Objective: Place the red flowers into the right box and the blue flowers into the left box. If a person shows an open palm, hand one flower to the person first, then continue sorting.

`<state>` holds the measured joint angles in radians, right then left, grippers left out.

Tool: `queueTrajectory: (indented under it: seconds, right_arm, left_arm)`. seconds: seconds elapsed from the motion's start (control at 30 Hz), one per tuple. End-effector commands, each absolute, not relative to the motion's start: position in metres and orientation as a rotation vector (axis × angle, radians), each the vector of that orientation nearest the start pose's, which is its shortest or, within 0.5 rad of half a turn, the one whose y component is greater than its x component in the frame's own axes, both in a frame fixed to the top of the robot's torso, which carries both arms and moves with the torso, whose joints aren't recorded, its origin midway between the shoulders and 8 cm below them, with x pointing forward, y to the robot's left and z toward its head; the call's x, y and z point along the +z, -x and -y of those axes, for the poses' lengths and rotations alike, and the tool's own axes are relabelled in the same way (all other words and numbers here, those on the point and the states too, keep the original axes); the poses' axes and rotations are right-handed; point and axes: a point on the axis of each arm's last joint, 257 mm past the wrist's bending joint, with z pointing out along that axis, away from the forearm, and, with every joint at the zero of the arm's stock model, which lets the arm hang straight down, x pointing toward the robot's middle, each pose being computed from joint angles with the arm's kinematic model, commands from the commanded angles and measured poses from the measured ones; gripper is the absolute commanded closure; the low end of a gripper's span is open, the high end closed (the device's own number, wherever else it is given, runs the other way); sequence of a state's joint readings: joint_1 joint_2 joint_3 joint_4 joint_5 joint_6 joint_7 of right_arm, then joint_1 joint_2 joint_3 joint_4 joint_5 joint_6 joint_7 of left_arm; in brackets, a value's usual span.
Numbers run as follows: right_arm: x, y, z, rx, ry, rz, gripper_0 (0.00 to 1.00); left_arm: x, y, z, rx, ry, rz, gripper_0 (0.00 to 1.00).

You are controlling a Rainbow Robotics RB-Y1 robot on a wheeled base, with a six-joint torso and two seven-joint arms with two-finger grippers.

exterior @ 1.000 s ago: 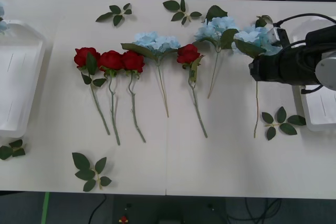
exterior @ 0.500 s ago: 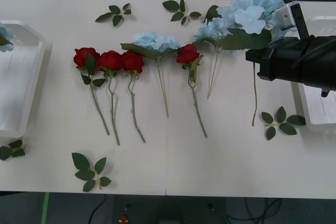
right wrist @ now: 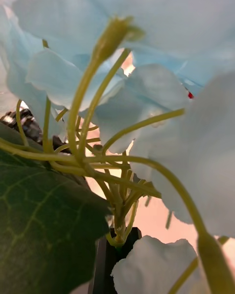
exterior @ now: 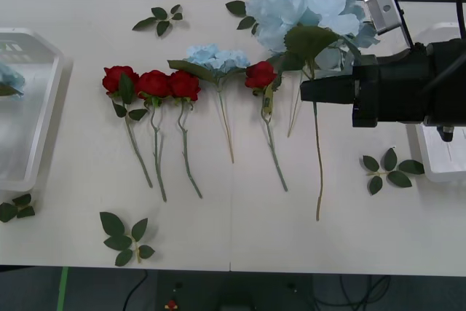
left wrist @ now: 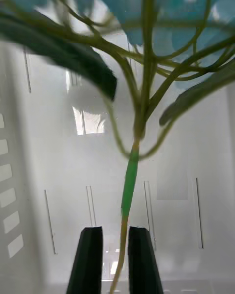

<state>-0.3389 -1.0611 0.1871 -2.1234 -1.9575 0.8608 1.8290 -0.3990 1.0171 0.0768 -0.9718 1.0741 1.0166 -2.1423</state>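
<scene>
Pale-blue fluffy artificial hydrangea (exterior: 309,5) is now fully clear of the table in the front view: a second ago its head lay flat by the right box, half a second ago it was half raised, now it hangs high with its long thin stem dangling free, tip over the tabletop. It has also shifted toward the robot's left, so it now hides the blue cluster that lay next to it. Judgement: pick done, carry toward the left box under way, long traverse still ahead. Right gripper (exterior: 313,91), black, reaches in horizontally from the right edge, clamped on the stem just under the head; right wrist view confirms stem base pinched at the black fingers (right wrist: 110,255). Left gripper (left wrist: 115,259) hangs over the shallow white plastic left box (exterior: 44,118), black fingers narrowly apart with a second blue hydrangea's green stem (left wrist: 131,181) between them; contact unclear, so can't tell if it's gripping or has released. Four deep-red roses (exterior: 153,84) untouched mid-table. Right box (exterior: 437,165) is mostly hidden behind the right arm.
</scene>
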Motion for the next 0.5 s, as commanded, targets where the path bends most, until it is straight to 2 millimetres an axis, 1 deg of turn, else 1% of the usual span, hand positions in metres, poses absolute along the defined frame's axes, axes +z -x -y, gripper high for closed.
queueTrajectory:
  seconds: [0.03, 0.07, 0.1, 0.13, 0.2, 0.27, 0.33, 0.47, 0.5]
  right_arm:
    - [0.011, -0.370, 0.066, 1.099, 1.012, -1.673, 1.00]
    - [0.013, -0.371, 0.065, 1.083, 1.039, -1.643, 1.00]
    - [0.015, -0.373, 0.063, 1.067, 1.069, -1.597, 1.00]
    - [0.017, -0.376, 0.063, 1.042, 1.096, -1.559, 1.00]
    - [0.018, -0.380, 0.061, 1.015, 1.136, -1.510, 1.00]
    - [0.016, -0.384, 0.056, 0.996, 1.179, -1.472, 1.00]
    - [0.014, -0.384, 0.050, 1.005, 1.207, -1.456, 1.00]
    - [0.010, -0.379, 0.033, 1.110, 1.214, -1.449, 1.00]
    - [0.011, -0.379, 0.027, 1.138, 1.209, -1.440, 1.00]
  left_arm:
    - [-0.226, -0.482, -0.627, 0.325, -0.240, -2.466, 0.54]
    - [-0.227, -0.482, -0.627, 0.332, -0.247, -2.461, 0.55]
    - [-0.229, -0.480, -0.627, 0.341, -0.257, -2.457, 0.45]
    - [-0.229, -0.480, -0.626, 0.343, -0.261, -2.451, 0.28]
    - [-0.231, -0.480, -0.623, 0.334, -0.267, -2.450, 0.07]
    - [-0.231, -0.480, -0.621, 0.325, -0.274, -2.450, 0.00]
    - [-0.231, -0.479, -0.616, 0.313, -0.292, -2.456, 0.00]
    - [-0.224, -0.485, -0.590, 0.247, -0.354, -2.459, 0.00]
    - [-0.220, -0.486, -0.580, 0.215, -0.371, -2.458, 0.00]
